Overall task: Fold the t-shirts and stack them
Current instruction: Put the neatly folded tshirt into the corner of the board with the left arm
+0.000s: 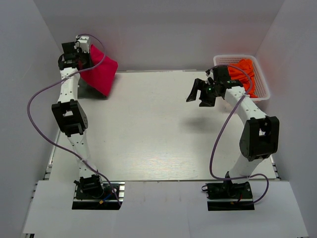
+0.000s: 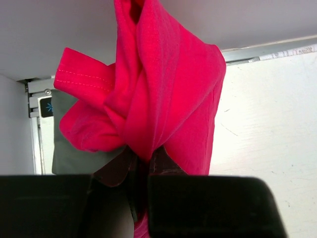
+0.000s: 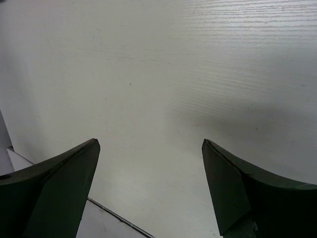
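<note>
Grey-green t-shirt [image 2: 69,157] half-hidden behind crimson t-shirt [image 2: 163,89]

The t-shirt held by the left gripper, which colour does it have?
The t-shirt is plain crimson red, without any pattern; the left wrist view shows it best.

The place is a robotics lab cell rather than a home. Plain white walls [image 1: 25,74] box in a white surface [image 1: 163,129] on three sides, and metal framing [image 2: 39,94] edges it. The left arm [image 1: 69,116] and right arm [image 1: 257,134] are bolted at its near edge, trailing loose purple cables [image 1: 28,105]. The only household things are a crimson t-shirt [image 1: 99,69], a grey-green t-shirt and a white mesh basket [image 1: 262,94] of orange t-shirts [image 1: 245,72].
</note>
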You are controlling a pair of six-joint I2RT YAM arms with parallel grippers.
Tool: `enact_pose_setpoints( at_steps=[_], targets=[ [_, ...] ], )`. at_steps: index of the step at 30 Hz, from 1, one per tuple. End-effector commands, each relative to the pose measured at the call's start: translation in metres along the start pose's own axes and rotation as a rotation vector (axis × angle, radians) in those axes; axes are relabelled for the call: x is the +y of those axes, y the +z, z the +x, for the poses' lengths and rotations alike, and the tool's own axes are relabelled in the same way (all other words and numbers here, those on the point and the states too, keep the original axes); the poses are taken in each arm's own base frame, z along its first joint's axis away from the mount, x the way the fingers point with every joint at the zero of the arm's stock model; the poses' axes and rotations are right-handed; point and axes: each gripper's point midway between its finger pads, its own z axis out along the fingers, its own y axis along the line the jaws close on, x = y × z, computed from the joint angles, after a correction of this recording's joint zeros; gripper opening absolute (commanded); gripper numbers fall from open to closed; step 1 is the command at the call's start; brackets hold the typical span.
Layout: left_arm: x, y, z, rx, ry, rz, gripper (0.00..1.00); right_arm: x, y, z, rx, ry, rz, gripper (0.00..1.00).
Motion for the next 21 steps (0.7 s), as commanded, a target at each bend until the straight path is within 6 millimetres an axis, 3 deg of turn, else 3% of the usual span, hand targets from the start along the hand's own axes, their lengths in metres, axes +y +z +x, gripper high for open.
enact_pose_setpoints(
  at_steps=[1, 4, 5, 7, 14, 15, 16, 17, 18, 21],
  targets=[
    [0.015, -0.03, -0.045, -0.129, 0.011, -0.022, 0.0, 0.012, 0.0, -0.017, -0.038, -0.011, -0.043, 0.9],
    [0.02, -0.015, -0.02, -0.089, -0.008, -0.014, 0.0, 0.013, 0.005, -0.016, -0.021, -0.005, -0.054, 0.9],
    [0.021, -0.015, -0.024, -0.105, -0.003, -0.017, 0.0, 0.014, 0.006, -0.017, -0.021, -0.005, -0.059, 0.9],
    [0.039, -0.007, -0.006, -0.072, -0.026, -0.089, 0.0, 0.012, 0.007, -0.018, -0.021, -0.001, -0.055, 0.9],
    [0.074, 0.01, 0.012, -0.081, -0.046, -0.27, 0.03, 0.011, 0.008, -0.017, -0.012, 0.006, -0.042, 0.9],
    [0.083, 0.014, 0.017, -0.076, -0.049, -0.314, 0.19, 0.01, 0.008, -0.018, -0.013, 0.002, -0.04, 0.9],
    [0.087, 0.017, 0.024, -0.062, -0.065, -0.336, 0.83, 0.009, 0.008, -0.016, -0.007, 0.006, -0.034, 0.9],
    [0.092, 0.015, 0.022, -0.071, -0.064, -0.366, 1.0, 0.009, 0.008, -0.016, -0.009, 0.006, -0.032, 0.9],
    [0.103, 0.013, 0.022, -0.076, -0.081, -0.433, 1.0, 0.008, 0.009, -0.016, -0.007, 0.011, -0.029, 0.9],
    [0.108, 0.012, 0.019, -0.091, -0.101, -0.464, 1.0, 0.009, 0.01, -0.014, 0.002, 0.015, -0.034, 0.9]
  ],
)
